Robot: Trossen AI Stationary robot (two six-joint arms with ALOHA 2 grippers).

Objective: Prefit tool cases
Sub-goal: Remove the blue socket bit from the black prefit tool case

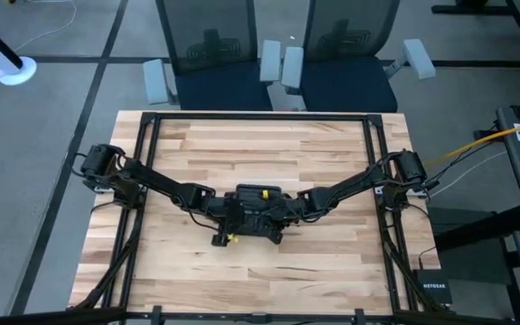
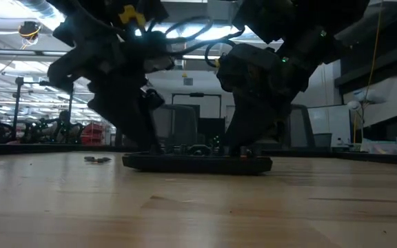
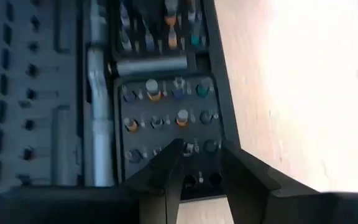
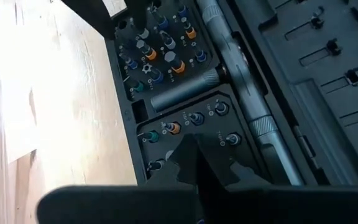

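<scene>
High view: tool case [image 1: 258, 217] lies open, flat, mid tabletop [image 1: 260, 280]; both arms meet over it.
Low view: case flat on wood; loose bits [image 2: 97, 159] near its end.
Left wrist: left gripper [image 3: 199, 163] fingers apart, nothing betw. them, over bit slots [image 3: 166, 118].
Right wrist: right gripper [image 4: 199, 167] clenched, empty, over bit rows; ratchet handle [image 4: 232, 59] alongside.
</scene>
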